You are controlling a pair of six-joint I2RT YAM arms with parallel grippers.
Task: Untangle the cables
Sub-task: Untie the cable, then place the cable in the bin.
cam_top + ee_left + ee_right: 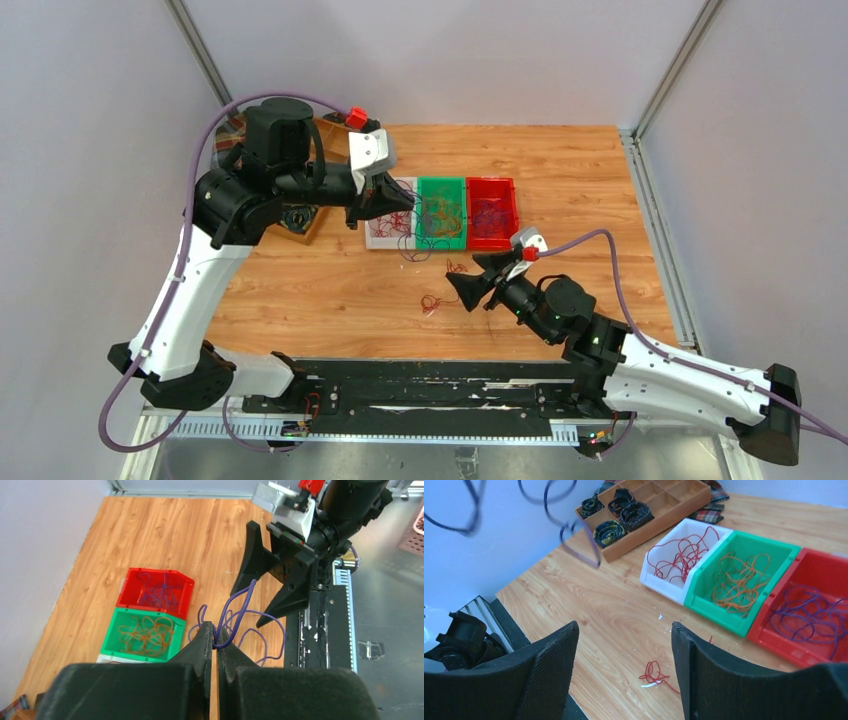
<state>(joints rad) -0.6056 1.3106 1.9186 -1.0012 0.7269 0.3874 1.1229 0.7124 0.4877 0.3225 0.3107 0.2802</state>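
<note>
My left gripper (216, 642) is shut on a thin purple cable (239, 611), whose loops hang in the air above the table. From above, that gripper (395, 205) hovers over the white bin (375, 243), and the purple cable (410, 250) dangles below it. My right gripper (625, 626) stands open with nothing between its fingers, and it is held well above the table just in front of the bins. A small red cable (654, 672) lies on the wood beneath it. Red cables (679, 557) fill the white bin, orange cables (739, 580) the green bin, and purple cables (806, 615) the red bin.
The white bin, the green bin (441, 181) and the red bin (492, 182) stand side by side mid-table. A wooden organiser (659, 515) holding black coiled bundles sits at the back left on a plaid cloth. Loose red strands (435, 301) lie in front of the bins.
</note>
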